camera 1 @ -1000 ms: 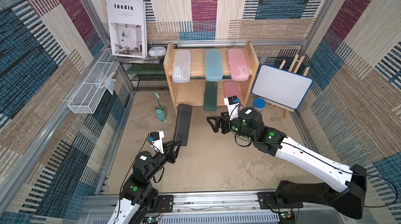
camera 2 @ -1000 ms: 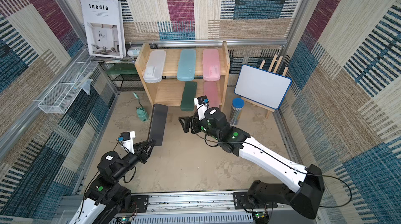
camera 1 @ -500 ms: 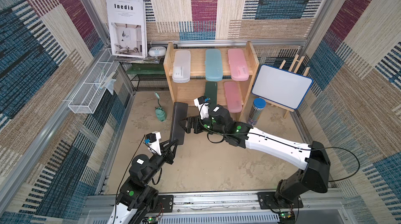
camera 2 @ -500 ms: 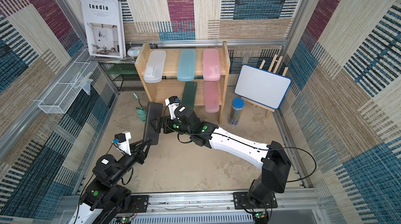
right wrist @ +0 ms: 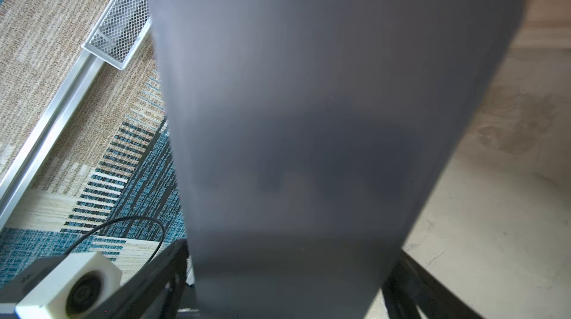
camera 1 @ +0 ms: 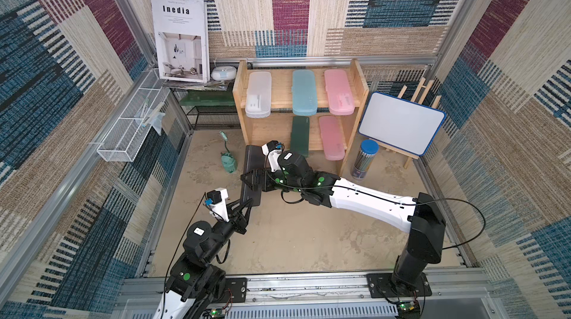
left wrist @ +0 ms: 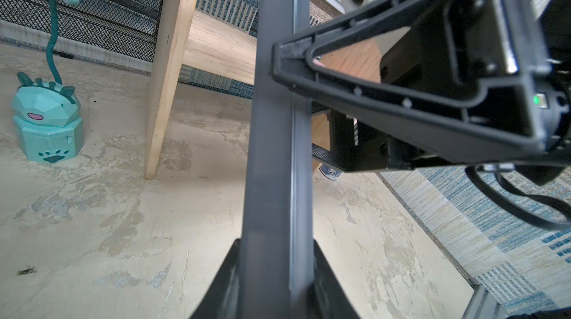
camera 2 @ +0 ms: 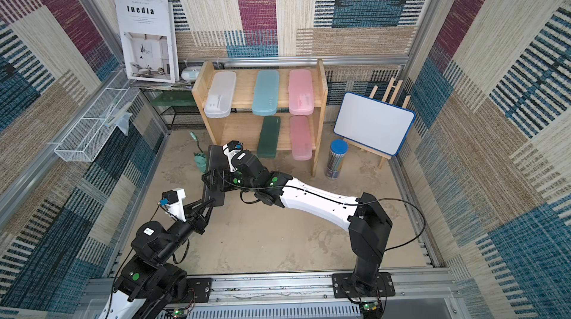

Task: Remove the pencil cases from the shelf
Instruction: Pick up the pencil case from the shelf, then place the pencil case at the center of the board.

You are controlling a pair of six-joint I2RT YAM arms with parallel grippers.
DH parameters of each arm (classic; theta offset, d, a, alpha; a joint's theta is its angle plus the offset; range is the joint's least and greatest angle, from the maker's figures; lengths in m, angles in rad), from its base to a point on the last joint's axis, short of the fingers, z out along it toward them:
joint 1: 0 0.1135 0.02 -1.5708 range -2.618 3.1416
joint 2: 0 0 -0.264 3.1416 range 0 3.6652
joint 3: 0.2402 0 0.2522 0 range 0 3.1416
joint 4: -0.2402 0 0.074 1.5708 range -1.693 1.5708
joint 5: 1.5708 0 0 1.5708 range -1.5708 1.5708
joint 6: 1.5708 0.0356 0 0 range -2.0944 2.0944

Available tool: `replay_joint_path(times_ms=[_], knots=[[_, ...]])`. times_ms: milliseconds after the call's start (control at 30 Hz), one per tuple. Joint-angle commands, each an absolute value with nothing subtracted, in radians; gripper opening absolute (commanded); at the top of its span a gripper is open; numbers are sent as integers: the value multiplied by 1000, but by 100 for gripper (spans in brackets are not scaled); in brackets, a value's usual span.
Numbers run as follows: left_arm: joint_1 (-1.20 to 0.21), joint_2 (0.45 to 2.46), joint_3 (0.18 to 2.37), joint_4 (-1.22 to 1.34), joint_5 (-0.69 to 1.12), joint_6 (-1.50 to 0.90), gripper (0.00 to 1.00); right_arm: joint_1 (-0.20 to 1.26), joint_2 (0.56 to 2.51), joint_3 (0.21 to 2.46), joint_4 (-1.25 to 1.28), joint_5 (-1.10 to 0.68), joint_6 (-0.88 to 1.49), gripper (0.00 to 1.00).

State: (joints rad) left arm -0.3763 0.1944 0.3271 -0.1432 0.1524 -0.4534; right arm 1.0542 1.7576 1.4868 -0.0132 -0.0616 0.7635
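Note:
The black pencil case (camera 1: 255,156) (camera 2: 216,160) is held above the floor, in front of the shelf's left side. My left gripper (camera 1: 248,201) (left wrist: 275,271) is shut on its near end. My right gripper (camera 1: 251,180) (right wrist: 293,271) spans the case (right wrist: 309,85) across its width at the middle, fingers open around both long edges. The wooden shelf (camera 1: 355,85) holds a frosted white case (camera 1: 259,95), a light blue case (camera 1: 304,93) and a pink case (camera 1: 338,92) on top. Below lie a dark green case (camera 1: 299,136) and a second pink case (camera 1: 331,138).
A teal toy (camera 1: 228,163) stands on the floor left of the held case. Right of the shelf are a blue-lidded pencil tube (camera 1: 364,160) and a whiteboard on an easel (camera 1: 401,123). A black mesh rack (camera 1: 210,116), a white wire basket (camera 1: 129,129) and a book (camera 1: 182,39) line the back left.
My right arm swung left from the shelf front to the black case, and its open jaws came around the case. The left gripper kept its hold and drew back a little.

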Motion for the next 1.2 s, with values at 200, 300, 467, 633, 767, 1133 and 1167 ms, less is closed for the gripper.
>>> replay_joint_path(times_ms=[200,300,467,633,767,1133,1167], knots=[[-377,190,325,-117,143,-440,29,1060,1768,1490,-21,-60,766,71],[-377,190,327,-123,132,-439,47,1062,1755,1492,-51,-23,746,66],[-377,175,346,-191,22,-439,70,1066,1692,1512,-234,105,636,66],[-377,150,361,-212,-135,-442,75,1074,1504,1288,-413,213,601,65],[-377,218,363,-160,-133,-439,76,1080,1382,1067,-558,211,689,64],[-377,391,372,-64,-123,-427,78,898,1210,790,-687,222,811,68],[-377,400,375,-66,-124,-424,78,847,1212,780,-689,198,786,68]])
